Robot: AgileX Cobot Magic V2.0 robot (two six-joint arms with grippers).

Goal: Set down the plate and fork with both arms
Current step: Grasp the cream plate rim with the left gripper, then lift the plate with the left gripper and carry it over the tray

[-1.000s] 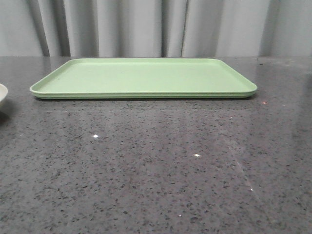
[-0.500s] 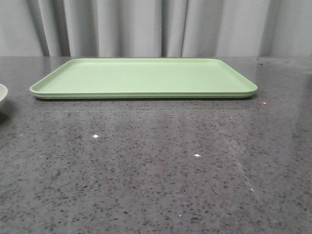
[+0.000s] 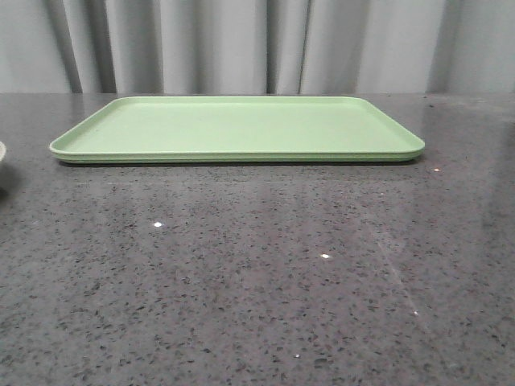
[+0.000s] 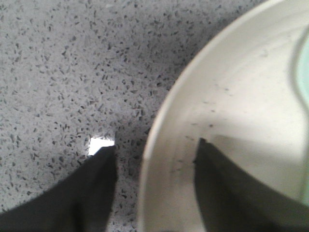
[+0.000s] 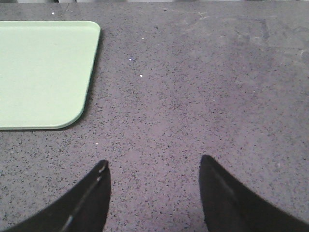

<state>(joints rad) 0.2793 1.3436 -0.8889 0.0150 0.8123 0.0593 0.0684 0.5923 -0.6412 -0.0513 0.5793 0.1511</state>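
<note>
Nothing sits on the tray (image 3: 241, 125) yet. The left gripper (image 4: 154, 159) straddles the plate (image 4: 241, 121) rim, jaws apart, at the table's nine o'clock edge. The right gripper (image 5: 153, 193) hangs parted, fork unseen

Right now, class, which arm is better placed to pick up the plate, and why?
Left. Its pincer straddles the plate rim, one finger inside, one outside. The right pincer hangs open over bare table.

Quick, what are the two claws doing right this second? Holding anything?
Left gripper: open, one finger inside the plate and one outside its rim, not yet shut on it.
Right gripper: open, holding nothing, over the bare table.
</note>
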